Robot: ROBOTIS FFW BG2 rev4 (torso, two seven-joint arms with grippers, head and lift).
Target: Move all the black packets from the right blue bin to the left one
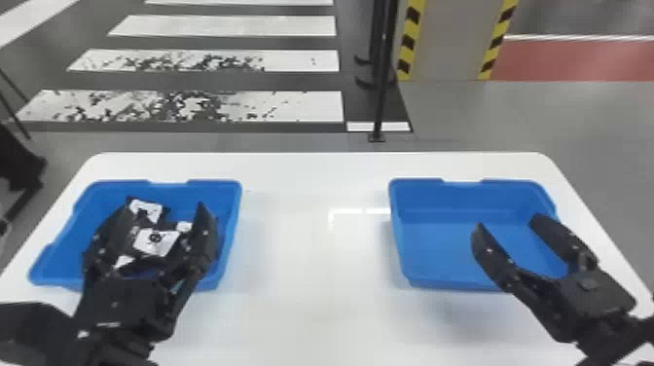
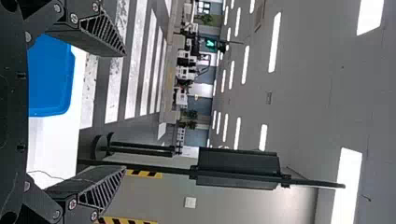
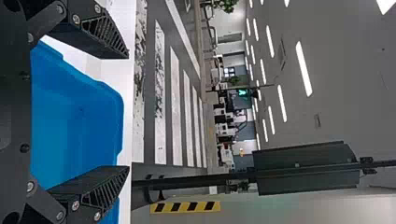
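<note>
A white counter point(image 1: 316, 292) fronts a striped floor point(image 1: 292, 104). At left, the left end effector point(image 1: 164, 208), fingers spread, hangs over black packets point(image 1: 154, 242) in the left blue bin point(image 1: 229, 233); partly hidden, they look light, pliable and slick, best pinched mid-body. The right end effector point(image 1: 508, 221), also spread, hangs at the right blue bin point(image 1: 452, 243).

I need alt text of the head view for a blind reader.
Black packets with white labels lie in the left blue plastic bin; the right blue plastic bin shows none. The black left gripper and right gripper, both open, partly cover them.
</note>
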